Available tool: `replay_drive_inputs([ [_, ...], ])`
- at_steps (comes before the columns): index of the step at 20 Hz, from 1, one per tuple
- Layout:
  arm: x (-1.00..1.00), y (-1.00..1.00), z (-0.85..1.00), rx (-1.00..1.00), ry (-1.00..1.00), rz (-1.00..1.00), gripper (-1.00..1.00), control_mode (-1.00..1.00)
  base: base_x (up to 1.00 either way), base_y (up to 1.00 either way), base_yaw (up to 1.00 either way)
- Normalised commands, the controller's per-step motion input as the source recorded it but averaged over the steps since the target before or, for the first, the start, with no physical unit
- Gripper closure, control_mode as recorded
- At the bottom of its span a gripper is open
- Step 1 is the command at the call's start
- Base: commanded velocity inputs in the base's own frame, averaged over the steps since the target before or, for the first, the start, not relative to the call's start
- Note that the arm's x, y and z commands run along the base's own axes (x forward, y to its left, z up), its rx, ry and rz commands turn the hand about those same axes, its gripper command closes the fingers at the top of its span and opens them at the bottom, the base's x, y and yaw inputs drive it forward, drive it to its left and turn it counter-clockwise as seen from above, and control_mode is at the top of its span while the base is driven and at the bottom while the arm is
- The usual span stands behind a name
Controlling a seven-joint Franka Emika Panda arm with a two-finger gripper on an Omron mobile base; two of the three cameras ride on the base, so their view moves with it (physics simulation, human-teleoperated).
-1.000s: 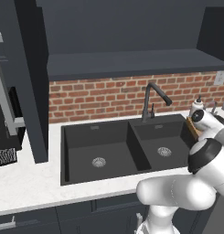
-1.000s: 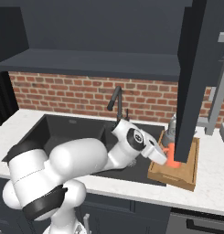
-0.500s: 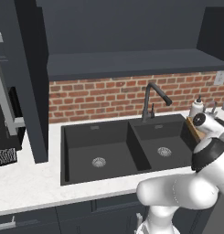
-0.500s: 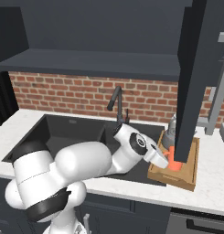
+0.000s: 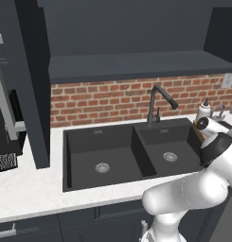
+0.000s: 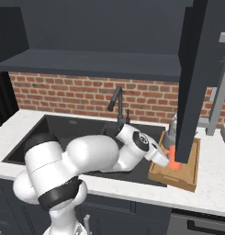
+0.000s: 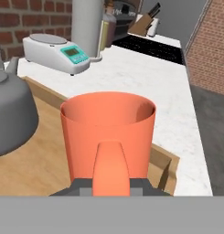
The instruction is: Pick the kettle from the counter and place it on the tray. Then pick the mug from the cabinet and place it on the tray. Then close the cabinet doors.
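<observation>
The claw (image 6: 172, 161) is clenched on the loop handle of the small plain orange cylindrical mug (image 7: 107, 134), holding it upright over the rectangular light-brown wooden tray (image 7: 26, 171), presumably so it sets down level. The squat grey metal kettle (image 7: 10, 112) already stands on the tray just beside the mug, so room that way is tight. The raised rim (image 7: 164, 163) runs close on the far side. Beyond it lies white stone counter (image 7: 145, 77) with a kitchen scale (image 7: 56, 53). An open charcoal cabinet door (image 6: 194, 78) hangs directly above.
</observation>
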Motion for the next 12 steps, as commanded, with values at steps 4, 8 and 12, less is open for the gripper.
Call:
replay_drive_inputs([
  [4,0.28,0.0,-0.12,0.02,0.0,0.0,1.0,-1.0,0.0,0.0,0.0],
  [8,0.15,-0.02,-0.2,0.04,0.0,0.0,1.0,-1.0,0.0,0.0,0.0],
  [12,0.19,-0.06,-0.19,0.04,0.0,0.0,1.0,-1.0,0.0,0.0,0.0],
])
